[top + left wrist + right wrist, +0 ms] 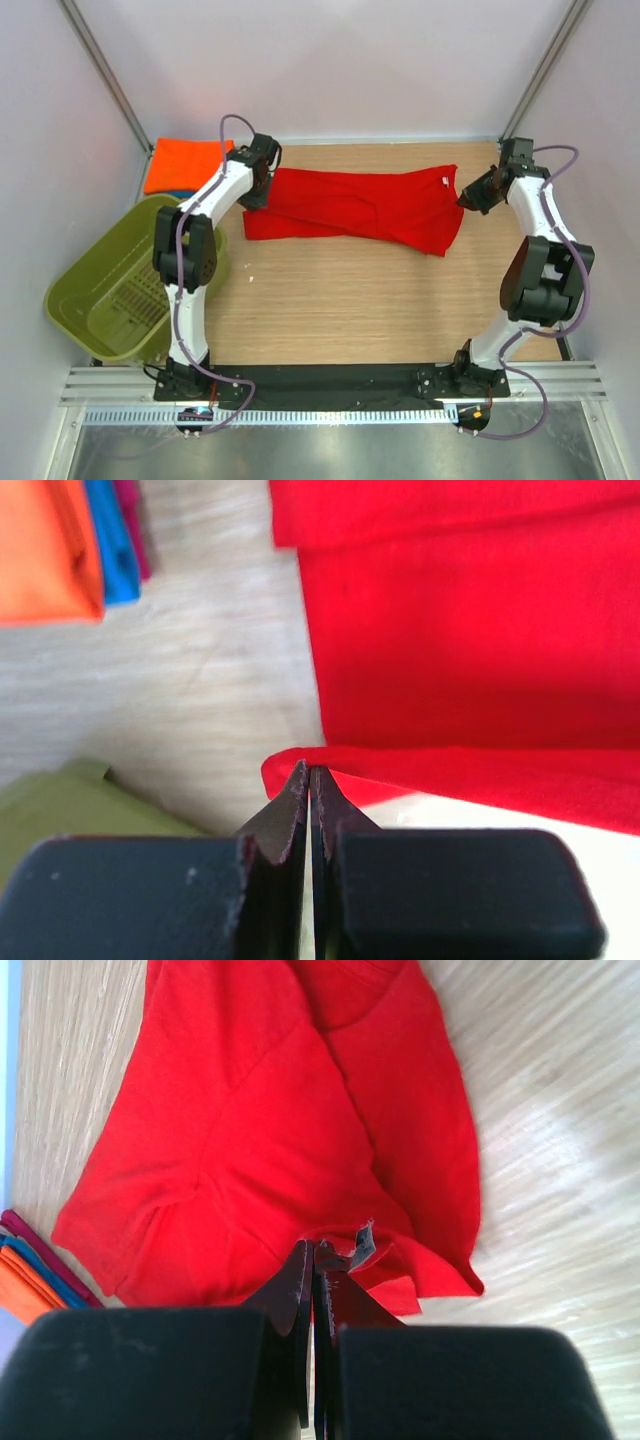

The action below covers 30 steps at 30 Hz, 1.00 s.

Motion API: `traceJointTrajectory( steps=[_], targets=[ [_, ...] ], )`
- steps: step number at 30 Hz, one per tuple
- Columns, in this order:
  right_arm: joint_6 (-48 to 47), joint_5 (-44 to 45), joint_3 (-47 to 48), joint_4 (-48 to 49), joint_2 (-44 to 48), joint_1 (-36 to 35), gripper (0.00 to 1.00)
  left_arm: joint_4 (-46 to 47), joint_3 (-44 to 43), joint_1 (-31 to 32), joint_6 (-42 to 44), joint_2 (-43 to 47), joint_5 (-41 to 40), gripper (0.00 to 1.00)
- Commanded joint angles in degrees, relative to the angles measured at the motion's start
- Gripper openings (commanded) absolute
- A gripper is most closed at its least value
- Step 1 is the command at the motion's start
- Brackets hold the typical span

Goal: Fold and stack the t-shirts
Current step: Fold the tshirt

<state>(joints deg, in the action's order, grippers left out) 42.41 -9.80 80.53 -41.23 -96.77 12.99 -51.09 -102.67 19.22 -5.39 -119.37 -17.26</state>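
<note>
Top external view settles the geometry: the red t-shirt (360, 205) lies across the far half of the tabletop (350, 300). Its long axis runs left to right, squarely between the two arms. The left gripper (257, 198) sits at the shirt's left end and the right gripper (468, 198) at its right end, beside the small white neck label (443, 180). Each arm is therefore nearest its own end, and neither has to cross over.

Left wrist view shows that gripper's jaws pressed together on a fold at the hem, the cloth pinched right at the tips and raised a little off the wood. Right wrist view shows the same on the other side: jaws shut on a bunch of red cloth just by the label, with the rest of the shirt spreading away from the fingers.

The orange t-shirt (185, 163) lies folded at the far left corner with the blue t-shirt (178, 190) under it (only a sliver shows), near the left gripper and well apart from the right one. The olive basket (70, 290) stands at the left edge, nearer the arm bases.

My judgement: with both ends held, the next fold turns on carrying the ends across that left-right axis, and the finished shirt then belongs on the pile at the left arm's side.
</note>
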Motion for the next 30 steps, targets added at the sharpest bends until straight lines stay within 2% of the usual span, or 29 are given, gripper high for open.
traceJointTrajectory(
  steps=[1,8,13,19,30],
  targets=[
    [1.3,-3.3,6.2,0.5,-3.6,0.4,0.01,-3.5,-4.8,-0.2,0.6,-4.1,0.6,0.00],
    [-0.9,-3.2,19.7,-6.8,-15.9,0.4,0.01,-6.5,-13.7,-1.3,1.0,-10.4,-1.6,0.00],
    [-2.8,-5.0,26.4,-6.2,-20.5,0.3,0.01,-6.9,-17.2,-2.2,0.6,-12.5,-1.0,0.00],
    [-6.0,-8.9,31.8,-4.3,-24.6,-0.2,0.01,-7.5,-20.4,-2.7,0.4,-15.5,0.4,0.00],
    [-6.5,-12.2,34.2,-1.8,-29.0,-0.5,0.01,-7.4,-24.9,-3.0,0.1,-20.5,-0.1,0.00]
  ],
)
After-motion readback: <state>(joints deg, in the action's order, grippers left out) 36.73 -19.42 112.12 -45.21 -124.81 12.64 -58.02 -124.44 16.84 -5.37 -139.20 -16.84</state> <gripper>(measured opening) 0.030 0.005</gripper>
